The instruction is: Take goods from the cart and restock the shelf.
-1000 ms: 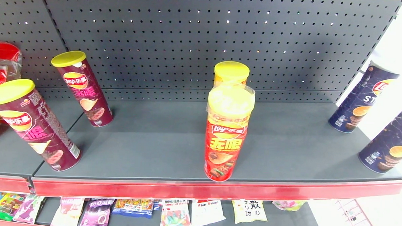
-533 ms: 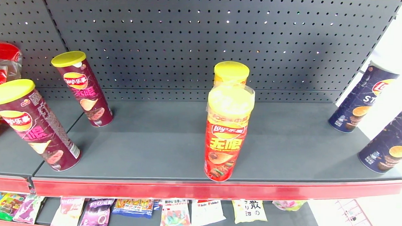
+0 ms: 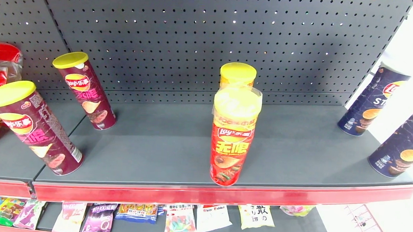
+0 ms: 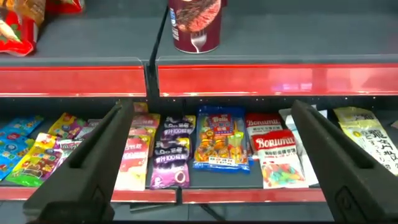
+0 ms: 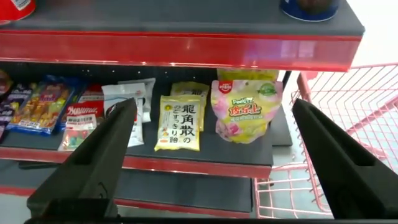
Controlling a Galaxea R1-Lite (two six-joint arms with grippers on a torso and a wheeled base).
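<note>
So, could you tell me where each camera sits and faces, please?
Head: on the robot's head, looking forward and down at the upper shelf of chip cans.
Left wrist: on that wrist, facing the snack bags below; open left end effector in frame.
Right wrist: on that wrist, facing the shelf's right end and pink cart; open right end effector in frame.
Shared: head and left wrist both show the front maroon can.

Shop: red-edged pegboard shelf (image 3: 224,195), chip cans (image 3: 234,136), snack packets (image 4: 219,138), pink cart (image 5: 348,99).
</note>
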